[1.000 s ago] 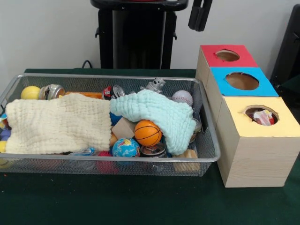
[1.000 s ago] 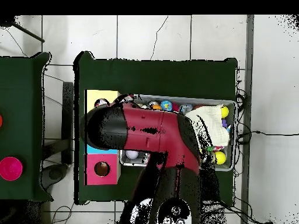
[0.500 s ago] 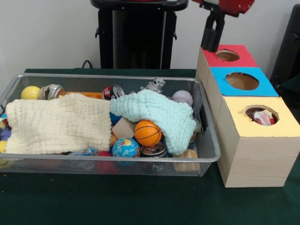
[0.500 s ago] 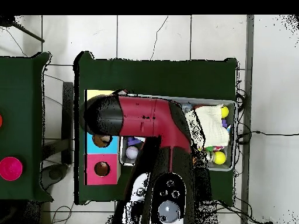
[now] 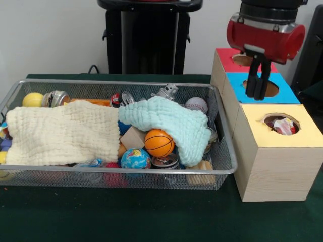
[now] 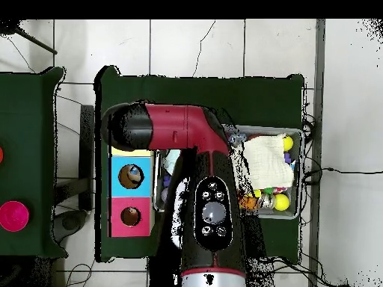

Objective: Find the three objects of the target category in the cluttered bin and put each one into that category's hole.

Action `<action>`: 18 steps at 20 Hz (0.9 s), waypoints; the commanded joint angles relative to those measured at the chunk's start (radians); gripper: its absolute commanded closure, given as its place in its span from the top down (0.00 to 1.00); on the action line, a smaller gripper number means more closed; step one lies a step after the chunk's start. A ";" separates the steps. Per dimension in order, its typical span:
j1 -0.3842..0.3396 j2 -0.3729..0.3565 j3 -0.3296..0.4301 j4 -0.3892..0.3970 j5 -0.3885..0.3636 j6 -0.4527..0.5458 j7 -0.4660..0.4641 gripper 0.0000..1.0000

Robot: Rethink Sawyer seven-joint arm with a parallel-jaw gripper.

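My gripper (image 5: 257, 97) hangs in the air over the row of boxes, in line with the hole of the blue box (image 5: 282, 94) in the front view. Its two dark fingers (image 5: 251, 80) point down, closed, with nothing between them. From overhead the arm's black head (image 6: 129, 127) covers the yellow box and hides the gripper. The wire bin (image 5: 224, 169) holds a basketball (image 5: 159, 142), a globe ball (image 5: 135, 159), a baseball (image 5: 196, 105), a yellow ball (image 5: 33, 99) and several cans (image 5: 56, 98). A cream cloth (image 5: 63, 132) and a mint cloth (image 5: 174, 121) lie over much of it.
A red box (image 5: 228, 61) stands behind the blue one. The yellow box (image 5: 303, 136) nearest the camera has a red and white item (image 5: 284, 126) in its hole. A grey toy figure (image 5: 168, 91) and wooden blocks (image 5: 132, 137) lie in the bin. Overhead, the arm crosses the bin's (image 6: 300, 172) left part.
The gripper has come down from the top edge and moved right, out over the boxes. Overhead, the arm has shifted, uncovering more of the blue box.
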 commanded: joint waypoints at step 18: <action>-0.231 0.114 0.297 -0.169 -0.201 0.198 -0.459 0.00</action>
